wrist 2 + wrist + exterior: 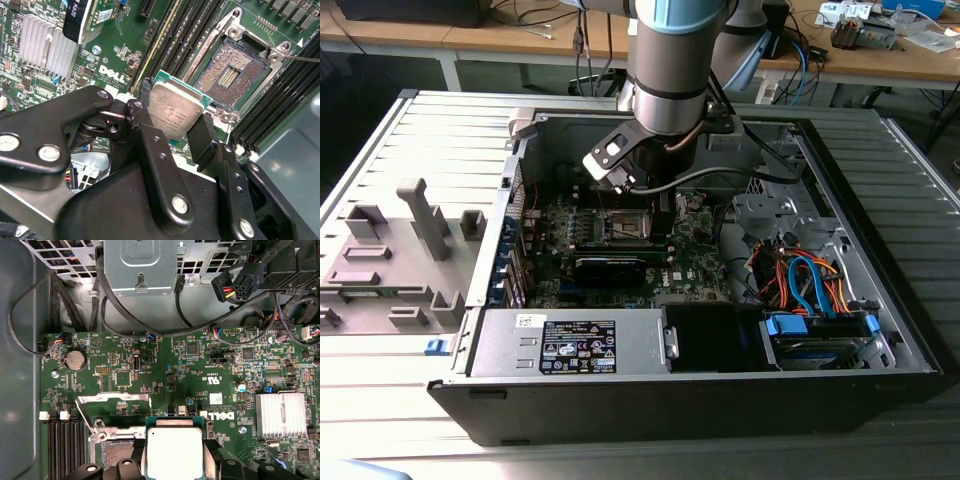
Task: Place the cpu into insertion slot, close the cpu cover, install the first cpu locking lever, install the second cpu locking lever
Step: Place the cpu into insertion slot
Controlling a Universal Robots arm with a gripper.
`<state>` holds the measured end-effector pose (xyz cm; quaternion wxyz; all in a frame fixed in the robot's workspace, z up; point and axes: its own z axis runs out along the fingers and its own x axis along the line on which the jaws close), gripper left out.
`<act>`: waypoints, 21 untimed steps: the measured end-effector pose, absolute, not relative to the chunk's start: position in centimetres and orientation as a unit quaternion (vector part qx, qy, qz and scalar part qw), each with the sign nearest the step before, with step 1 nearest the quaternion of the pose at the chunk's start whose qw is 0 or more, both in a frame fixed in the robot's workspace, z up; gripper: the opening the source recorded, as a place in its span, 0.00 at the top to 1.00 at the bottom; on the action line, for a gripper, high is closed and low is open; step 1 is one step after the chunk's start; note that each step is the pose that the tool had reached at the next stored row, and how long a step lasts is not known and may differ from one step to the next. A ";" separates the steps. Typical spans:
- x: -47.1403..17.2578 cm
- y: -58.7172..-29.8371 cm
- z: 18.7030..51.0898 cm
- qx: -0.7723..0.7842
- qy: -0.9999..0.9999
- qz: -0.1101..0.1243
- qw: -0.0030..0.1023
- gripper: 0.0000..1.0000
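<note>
1. The gripper (175, 131) has its fingers (202, 137) set narrow, pinching the cpu (174, 111) by two opposite edges. The metal top shows in both wrist views.
2. The cpu hangs over the motherboard (200, 365), just beside the insertion slot (229, 75) and not in it. The slot is open with bare contacts, next to the memory slots (167, 45).
3. The cpu cover (115, 399) looks lifted off the slot in the first wrist view.
4. Handling: a light, stiff, flat chip. The smooth edges are probably slippery, and the underside contacts and slot pins are fragile. Grip the edges only, keep it level, and use no force.
</note>
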<state>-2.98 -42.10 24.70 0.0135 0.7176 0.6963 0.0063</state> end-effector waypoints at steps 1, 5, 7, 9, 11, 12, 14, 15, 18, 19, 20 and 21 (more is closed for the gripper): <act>-3.0 -42.1 24.5 0.718 0.696 0.006 0.014 0.45; -3.0 -42.1 24.5 0.718 0.696 0.006 0.013 0.45; -3.0 -42.0 24.4 0.718 0.696 0.006 0.014 0.45; -3.1 -41.9 24.3 0.717 0.697 0.006 0.014 0.45; -3.1 -41.7 24.3 0.713 0.701 0.006 0.014 0.45; -3.1 -41.6 24.3 0.711 0.703 0.006 0.014 0.45; -3.3 -41.4 24.2 0.709 0.705 0.006 0.014 0.45; -3.4 -41.3 24.2 0.709 0.705 0.006 0.014 0.45; -3.7 -41.1 24.2 0.708 0.706 0.005 0.015 0.45; -3.8 -41.0 24.2 0.707 0.707 0.005 0.015 0.45; -3.9 -40.9 24.1 0.707 0.707 0.005 0.015 0.45; -4.0 -40.9 24.1 0.707 0.707 0.005 0.015 0.45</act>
